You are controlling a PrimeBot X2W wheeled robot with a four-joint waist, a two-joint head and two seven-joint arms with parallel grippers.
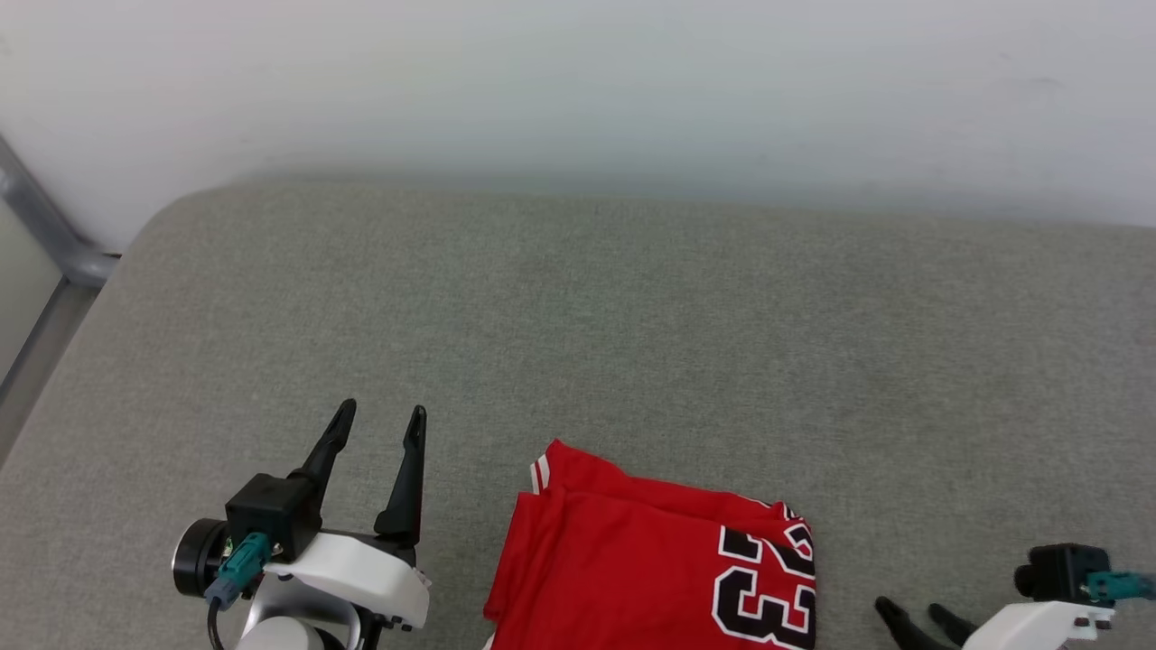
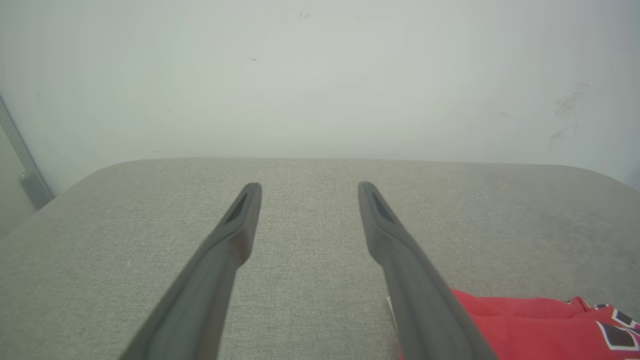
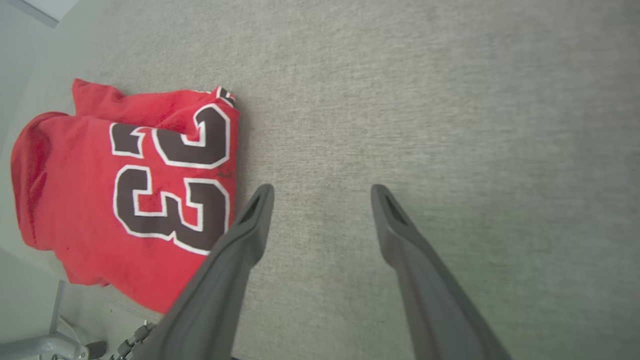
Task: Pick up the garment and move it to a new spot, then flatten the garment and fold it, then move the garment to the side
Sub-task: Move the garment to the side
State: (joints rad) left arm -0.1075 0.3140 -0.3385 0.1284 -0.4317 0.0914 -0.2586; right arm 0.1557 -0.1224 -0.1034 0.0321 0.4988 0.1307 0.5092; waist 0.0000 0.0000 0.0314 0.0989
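Note:
The garment is a bright red jersey with dark, white-outlined numbers, folded into a compact rectangle at the near edge of the grey surface. A red-and-white striped edge shows at its far left corner. My left gripper stands open to the left of it, fingers apart and empty. In the left wrist view the garment peeks in at the lower right behind my left gripper. My right gripper sits low at the right of the garment. The right wrist view has my right gripper open and empty, with the garment beside it.
The grey fabric surface stretches wide behind and beside the garment, bounded by a pale wall at the back. A metal frame rail runs along the far left. The surface's near edge and metal parts appear past the garment.

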